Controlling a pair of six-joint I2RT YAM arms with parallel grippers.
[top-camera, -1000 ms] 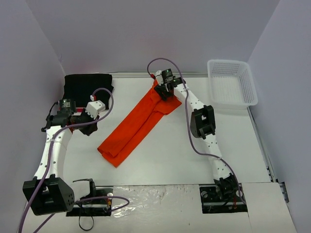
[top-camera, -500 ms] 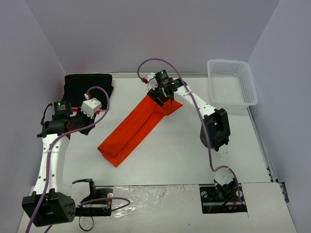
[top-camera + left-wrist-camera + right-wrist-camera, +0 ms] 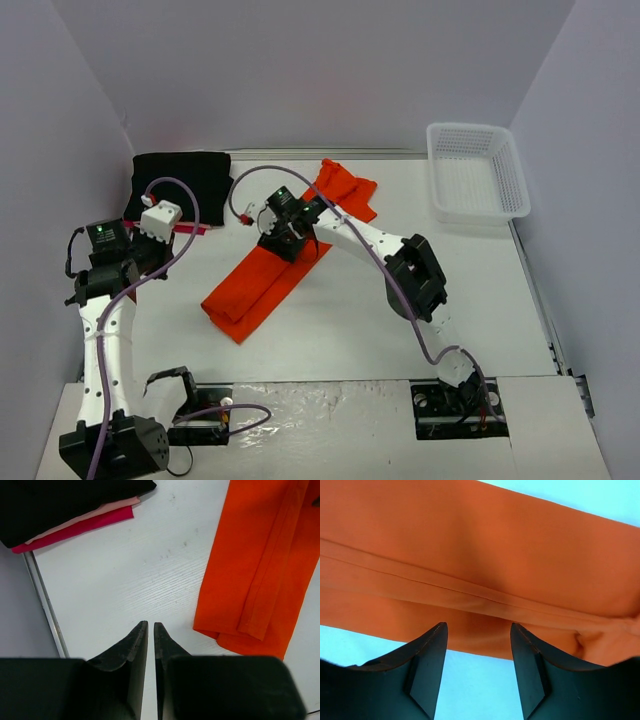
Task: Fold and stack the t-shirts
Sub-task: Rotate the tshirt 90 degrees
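While the right pincer [image 3: 477, 626] hangs with jaws apart over the middle of the orange t-shirt [image 3: 245, 295], the left pincer [image 3: 151, 625] is closed on nothing above the bare surface [image 3: 330, 330]. Orange t-shirt: folded into a long strip, lying from 7 to 1 o'clock across centre. Black t-shirt [image 3: 185, 175] lies on the light pink and pink-red t-shirts [image 3: 85, 527] at 10 o'clock. Basket [image 3: 478, 180] at 2 o'clock.

Four t-shirts — orange [image 3: 250, 295], black [image 3: 185, 175], light pink, pink-red [image 3: 90, 525] — one basket [image 3: 520, 190], two tools: left tool [image 3: 150, 630], right tool [image 3: 477, 630].
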